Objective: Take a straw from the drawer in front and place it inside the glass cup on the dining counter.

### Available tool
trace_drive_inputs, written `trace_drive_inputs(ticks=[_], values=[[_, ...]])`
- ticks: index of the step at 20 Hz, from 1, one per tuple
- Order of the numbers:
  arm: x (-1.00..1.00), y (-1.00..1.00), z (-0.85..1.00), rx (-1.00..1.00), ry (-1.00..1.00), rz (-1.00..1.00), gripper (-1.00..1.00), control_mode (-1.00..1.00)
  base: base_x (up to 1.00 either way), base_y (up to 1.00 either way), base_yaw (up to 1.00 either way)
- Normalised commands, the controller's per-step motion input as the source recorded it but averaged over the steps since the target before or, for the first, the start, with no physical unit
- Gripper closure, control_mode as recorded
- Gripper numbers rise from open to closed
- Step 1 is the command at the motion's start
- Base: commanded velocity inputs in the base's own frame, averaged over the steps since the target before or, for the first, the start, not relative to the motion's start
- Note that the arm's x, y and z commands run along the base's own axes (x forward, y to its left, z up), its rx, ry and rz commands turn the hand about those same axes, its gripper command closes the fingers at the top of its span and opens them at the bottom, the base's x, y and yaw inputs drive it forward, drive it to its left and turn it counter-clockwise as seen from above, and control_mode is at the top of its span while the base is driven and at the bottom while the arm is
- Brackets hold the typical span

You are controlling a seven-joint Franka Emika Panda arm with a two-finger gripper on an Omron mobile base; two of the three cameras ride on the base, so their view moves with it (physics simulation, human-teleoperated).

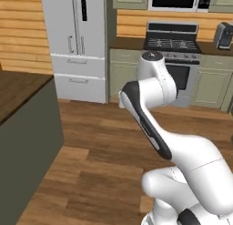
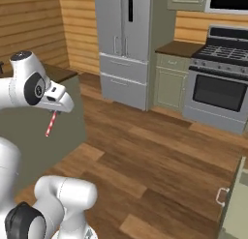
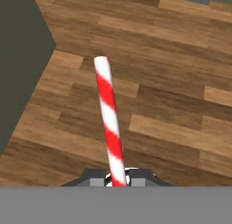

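Hand view: gripper (image 3: 118,178) pinched tight on the straw (image 3: 109,121), finger tips pressed against its lower end from either side. Striped red and white, long axis running straight out from between the tips, away from the hand, leaning slightly to the left of the frame toward its free end. Below and beyond that free end, wood-plank floor (image 3: 172,105); off to the hand's left, a dark olive wall of the dining counter (image 3: 20,60).

Right base view: gripper (image 2: 57,109) seen at the end of the white arm, held out over the floor beside the counter, with the straw (image 2: 51,124) hanging beneath it. Pointed downward there, tipped a little off vertical, lower end swung slightly toward the left of the picture. Hung clear of the floor, free end showing against the olive side of the dining counter (image 2: 63,131), apparently not touching it, though hard to judge at this size. Well beyond the hand, across the floor, stood a grey refrigerator (image 2: 127,44) and a stove (image 2: 220,88).

Left base view: dark-brown top of the dining counter (image 1: 18,89) at the left edge, with the arm folded over in front and hiding the hand.
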Motion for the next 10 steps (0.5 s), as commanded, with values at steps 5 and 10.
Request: trace_drive_inputs(ticks=[5, 10], values=[[0.0, 0.0, 0.0, 0.0, 0.0, 0.0, 1.0, 1.0, 1.0, 0.0, 0.03], [0.0, 0.0, 0.0, 0.0, 0.0, 0.0, 1.0, 1.0, 1.0, 0.0, 0.02]])
